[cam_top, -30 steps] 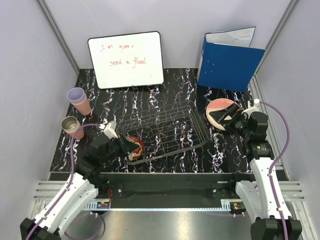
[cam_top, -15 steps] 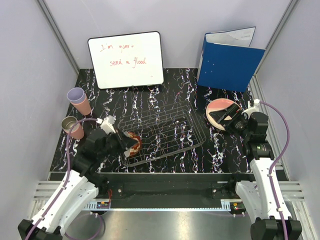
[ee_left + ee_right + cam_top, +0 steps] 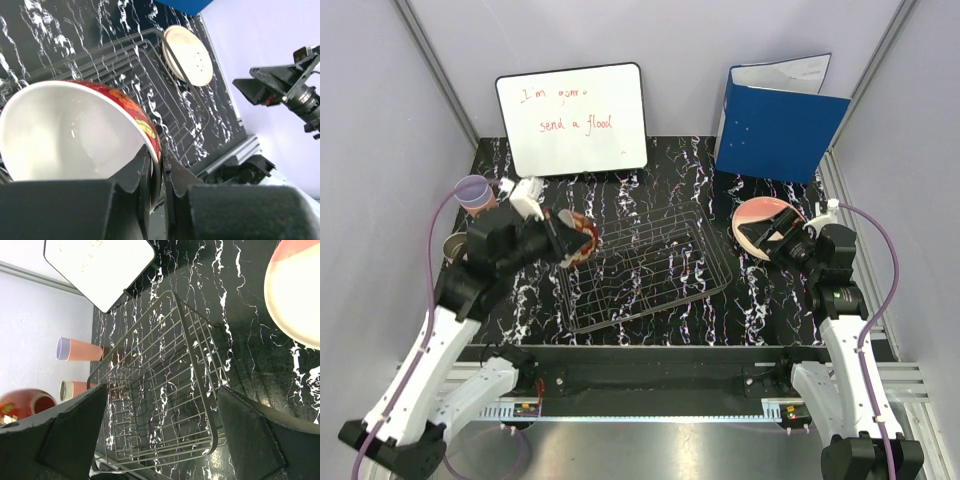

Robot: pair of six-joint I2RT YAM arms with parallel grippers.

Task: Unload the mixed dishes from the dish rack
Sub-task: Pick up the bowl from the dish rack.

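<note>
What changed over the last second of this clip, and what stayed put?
The left gripper, shut on the bowl by its rim, lifted it out of the dish rack's near-left corner and carried it toward the rack's far-left side, near the tumblers. The right gripper stayed open beside the plates; rack and plates did not move.

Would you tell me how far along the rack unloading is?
Nearly done. The black wire dish rack looks empty. A round cream-pink plate sits to its right; the lavender tumbler and pink tumbler stand to its left. In hand: the left gripper clamps the red, white-lined bowl over the rack's left end. Remaining: setting it down. The right gripper is open.
</note>
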